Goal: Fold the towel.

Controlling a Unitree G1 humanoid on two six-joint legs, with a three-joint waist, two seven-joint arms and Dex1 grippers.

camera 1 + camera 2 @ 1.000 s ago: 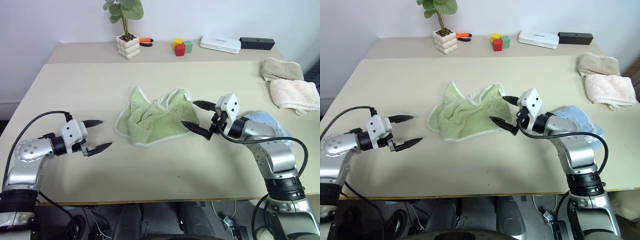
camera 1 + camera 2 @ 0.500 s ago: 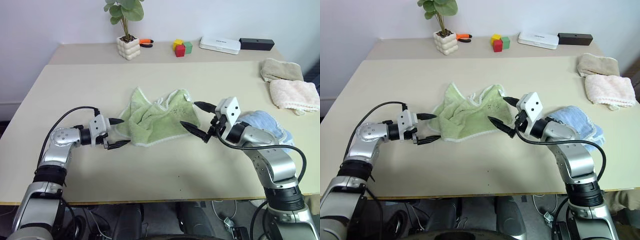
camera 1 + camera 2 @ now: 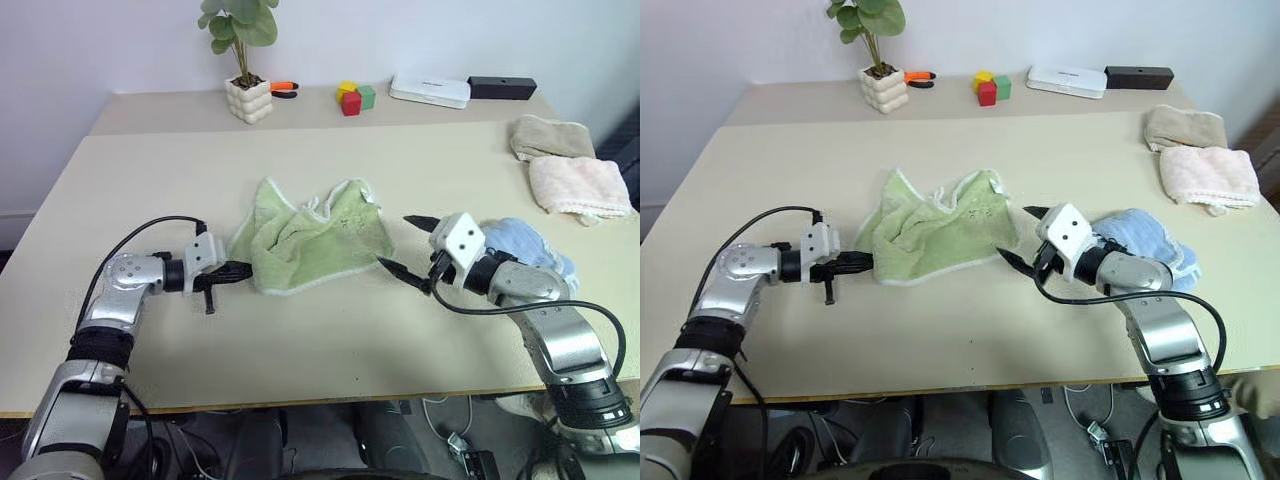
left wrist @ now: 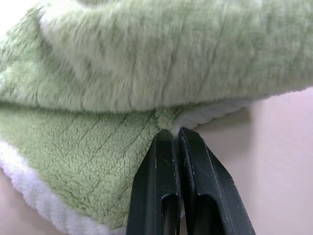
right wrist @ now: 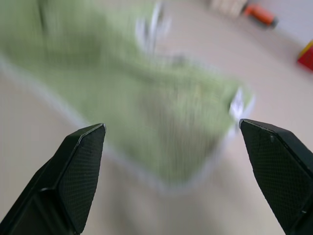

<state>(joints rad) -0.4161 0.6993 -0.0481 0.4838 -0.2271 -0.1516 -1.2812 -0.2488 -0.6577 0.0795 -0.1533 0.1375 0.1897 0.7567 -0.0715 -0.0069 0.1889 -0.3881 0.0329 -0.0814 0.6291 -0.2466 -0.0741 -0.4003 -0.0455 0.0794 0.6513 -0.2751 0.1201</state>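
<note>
Fingers of the left gripper (image 4: 172, 134) are pressed together on the whitish trimmed edge of the towel (image 3: 312, 236), pinching a small fold of it at the towel's left end, as the left wrist view shows up close. Right gripper (image 3: 407, 245) has its two black fingers spread wide and holds nothing; it hovers just off the towel's right edge, tips pointing toward the cloth, one fingertip (image 5: 80, 169) on either side of the blurred green terry in the right wrist view. Towel itself lies crumpled and unfolded near the middle of the table (image 3: 180, 150), light green with pale trim and a small dark mark near its right end. Just behind the right gripper's arm, toward the table's right edge, sits a bunched light blue cloth (image 3: 530, 245). Two folded beige towels (image 3: 570, 165) lie well apart from the green one, near the far right corner. Along the far edge stand a potted plant in a white bubbled pot (image 3: 248, 85), orange-handled pliers (image 3: 283, 88) just beside it, a cluster of yellow, red and green blocks (image 3: 352, 97), a flat white box (image 3: 429, 90) and a black box (image 3: 501, 87).
</note>
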